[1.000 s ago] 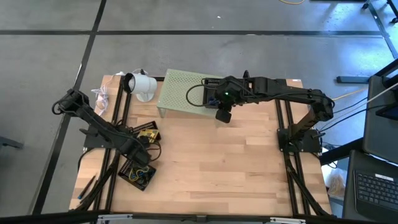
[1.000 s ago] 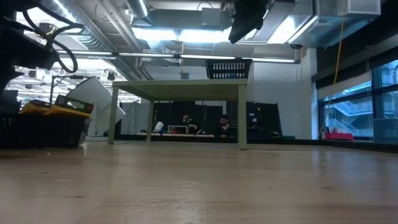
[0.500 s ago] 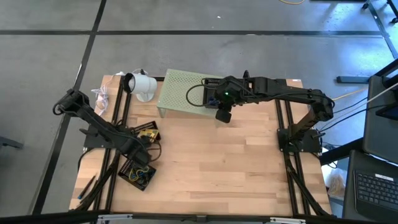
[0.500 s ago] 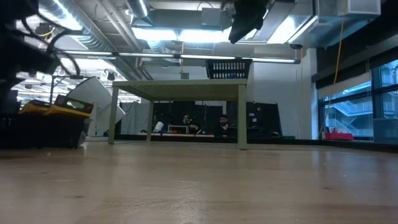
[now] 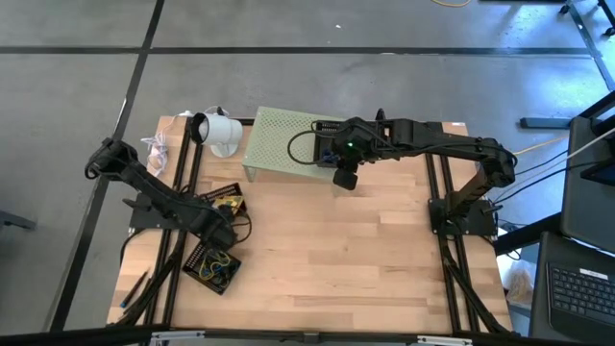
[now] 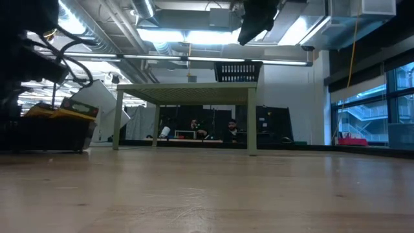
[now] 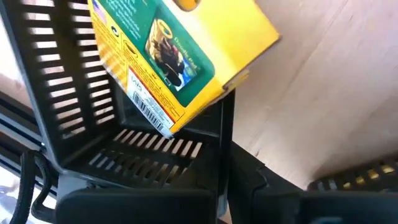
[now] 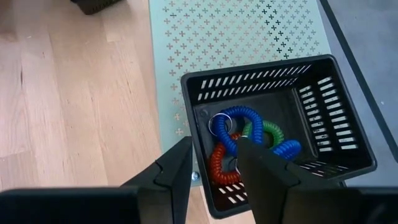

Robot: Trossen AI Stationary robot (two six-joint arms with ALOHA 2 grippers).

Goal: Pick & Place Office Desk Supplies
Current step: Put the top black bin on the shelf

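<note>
Your left end effector (image 5: 223,234) sits at the lower left of the high view, clenched tight among the two black slotted bins; whether it pinches anything you cannot tell from these pictures. In the left wrist view a yellow-and-green card box (image 7: 180,53) leans tilted over the rim of a black slotted bin (image 7: 74,93), filling the upper half of that frame. Expect the box to be light, stiff along its edges but easily dented on its broad faces, and a little slick; take it across the narrow sides, near the middle.

Your right end effector (image 8: 214,163) hovers released above a black basket (image 8: 336,112) on the pale green perforated riser (image 8: 217,31). Blue, green and red coil loops (image 8: 245,137) lie inside: soft, springy, tangle-prone. Hook one coil, not the bundle.
</note>
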